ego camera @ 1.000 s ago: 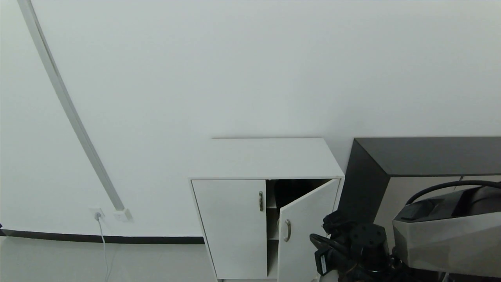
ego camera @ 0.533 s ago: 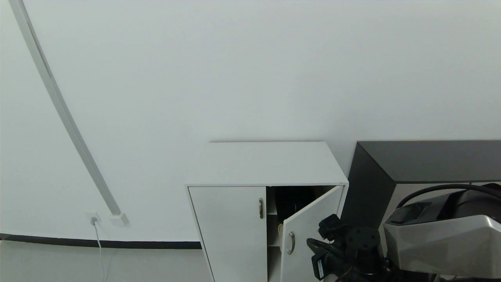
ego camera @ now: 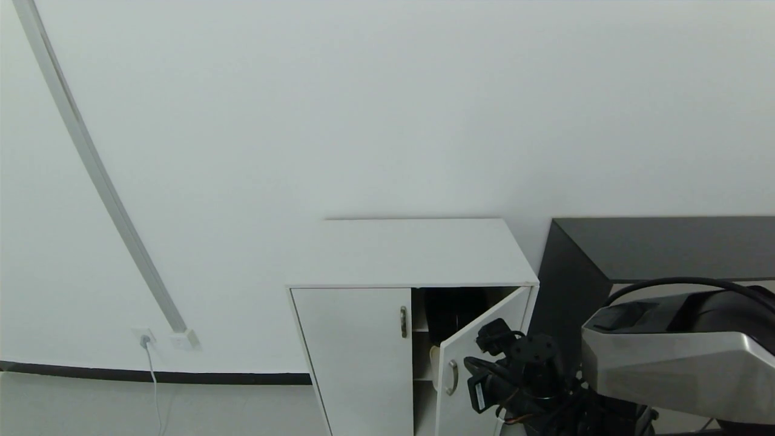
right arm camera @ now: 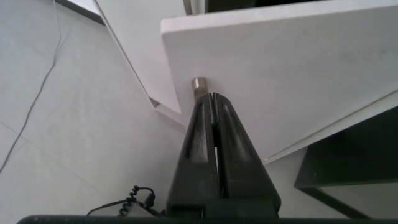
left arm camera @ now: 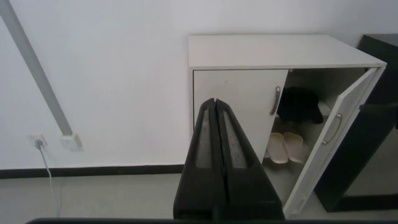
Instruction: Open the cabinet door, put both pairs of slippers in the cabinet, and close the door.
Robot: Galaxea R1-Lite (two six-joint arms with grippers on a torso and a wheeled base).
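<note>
The white cabinet (ego camera: 412,251) stands against the wall with its left door (ego camera: 354,357) shut and its right door (ego camera: 469,348) swung partly open. In the left wrist view a pale pair of slippers (left arm camera: 285,147) lies side by side on a shelf inside, under a dark item (left arm camera: 300,104) too unclear to name. The right gripper (right arm camera: 212,99) has its jaws pressed together; their tip sits at the outer face of the open door, just beside the metal door handle (right arm camera: 198,83), and contact cannot be told. The left gripper (left arm camera: 215,106), jaws also together, is held well apart from the cabinet, facing its front. A dark piece of furniture (ego camera: 660,242) stands right of the cabinet.
</note>
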